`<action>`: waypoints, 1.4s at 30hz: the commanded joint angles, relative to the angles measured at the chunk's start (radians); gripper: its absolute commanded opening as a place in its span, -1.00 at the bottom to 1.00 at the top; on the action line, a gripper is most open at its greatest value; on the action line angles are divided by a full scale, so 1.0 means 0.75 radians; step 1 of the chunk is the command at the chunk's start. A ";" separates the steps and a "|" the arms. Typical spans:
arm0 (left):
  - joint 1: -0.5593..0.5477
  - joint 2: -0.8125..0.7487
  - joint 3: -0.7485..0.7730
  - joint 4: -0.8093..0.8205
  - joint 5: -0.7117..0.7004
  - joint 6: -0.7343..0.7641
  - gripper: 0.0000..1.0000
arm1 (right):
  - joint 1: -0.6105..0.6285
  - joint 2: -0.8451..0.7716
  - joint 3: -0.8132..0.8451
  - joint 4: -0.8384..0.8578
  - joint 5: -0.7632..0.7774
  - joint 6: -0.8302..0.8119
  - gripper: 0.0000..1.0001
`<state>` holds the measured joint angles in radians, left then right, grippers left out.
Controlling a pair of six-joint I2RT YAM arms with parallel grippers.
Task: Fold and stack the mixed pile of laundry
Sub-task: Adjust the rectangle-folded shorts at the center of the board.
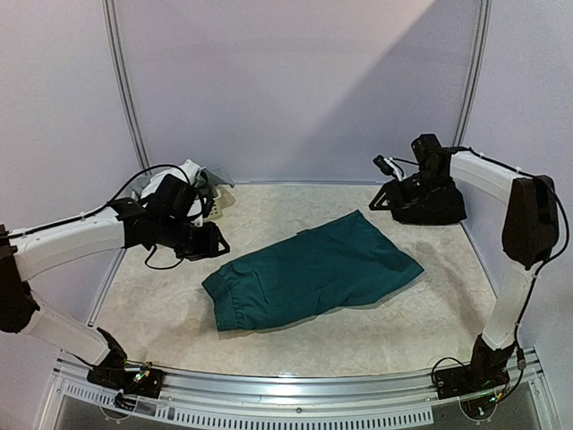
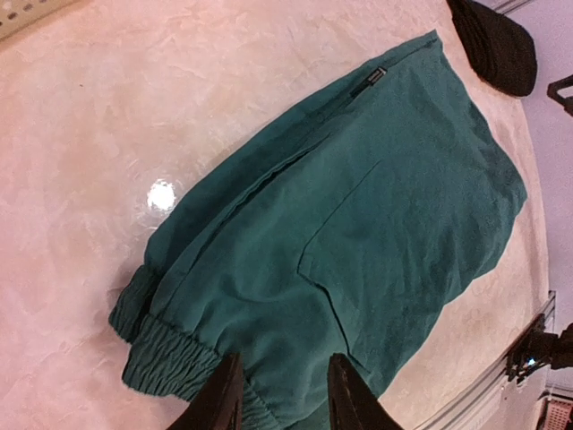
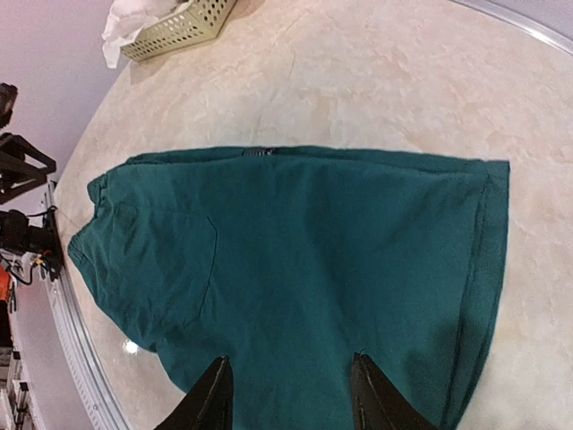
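The pale marbled table [image 1: 295, 345] carries folded dark teal-green fabric shorts [image 1: 313, 269], lying flat below and ahead of both grippers. The left gripper [image 2: 285, 363] and right gripper [image 3: 290, 360] hang with fingers apart, gripping nothing.

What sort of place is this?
Likely a lab test cell: plain lavender enclosure walls, two white-and-black robot arms on an aluminium rail, teal-green fabric shorts on a marbled beige tabletop.
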<state>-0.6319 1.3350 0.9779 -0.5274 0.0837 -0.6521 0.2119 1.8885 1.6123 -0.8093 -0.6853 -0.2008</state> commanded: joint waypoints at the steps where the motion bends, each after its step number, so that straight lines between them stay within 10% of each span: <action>1: 0.062 0.171 -0.047 0.275 0.266 0.074 -0.37 | 0.059 0.212 0.097 0.287 -0.230 0.238 -0.13; 13: 0.151 0.507 0.057 0.240 0.168 0.293 -0.45 | 0.142 0.802 0.552 0.285 -0.124 0.519 -0.25; 26: 0.180 0.573 0.077 0.200 0.156 0.332 -0.42 | 0.017 0.944 0.656 0.343 0.016 0.628 -0.22; 36: 0.148 0.206 0.334 -0.138 -0.093 0.389 -0.12 | 0.010 0.552 0.637 0.196 -0.029 0.338 0.07; 42: 0.155 -0.279 -0.102 0.000 -0.289 -0.009 0.41 | 0.046 0.122 0.207 0.285 0.043 0.173 0.17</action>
<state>-0.5190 1.3163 1.1347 -0.5304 -0.0025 -0.4458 0.2192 2.1845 1.9041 -0.6178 -0.6849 0.0402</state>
